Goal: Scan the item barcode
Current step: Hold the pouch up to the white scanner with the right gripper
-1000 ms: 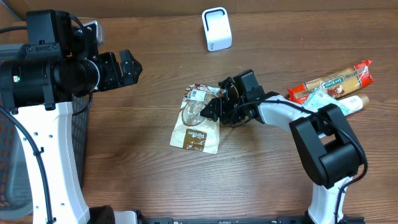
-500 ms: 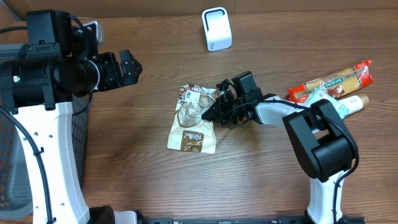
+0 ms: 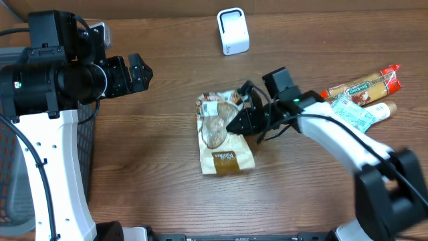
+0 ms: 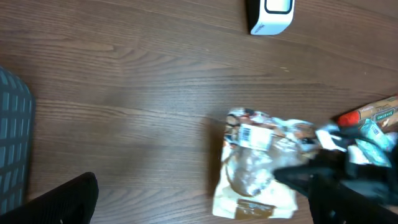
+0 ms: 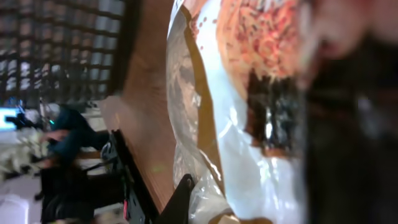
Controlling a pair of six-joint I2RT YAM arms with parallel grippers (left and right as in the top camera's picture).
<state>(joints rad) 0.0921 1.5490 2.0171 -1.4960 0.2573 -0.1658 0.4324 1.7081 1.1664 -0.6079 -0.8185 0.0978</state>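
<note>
The wooden worktop (image 3: 154, 181) carries everything but the snack bag. At its left edge stands a dark mesh basket (image 3: 8, 187), partly hidden by the left arm's white column.

The left arm (image 3: 47, 80) hangs above the left side of the worktop. The left gripper (image 3: 142, 72) is spread wide with nothing between its fingers, well apart from every item.

The right arm (image 3: 334, 134) reaches in from the near right corner toward the middle. The right gripper (image 3: 235, 124) is clenched on the right edge of the snack bag (image 3: 217, 130). In the right wrist view the crinkled clear film of the bag (image 5: 236, 124) lies right against the dark finger, though that view is badly blurred.

The snack bag is held up above the middle of the worktop, a little right of centre, its brown printed end toward the near edge. Its end with a white label (image 3: 214, 106) points toward the far edge. The left wrist view shows that label (image 4: 252, 134) facing up.

By the right edge a long red-and-orange packet (image 3: 361, 86) lies beside a teal-and-white sachet (image 3: 351, 110) and a tan pack (image 3: 382, 110).

The white scanner (image 3: 233, 31) stands upright at the far edge, well apart from the bag.
</note>
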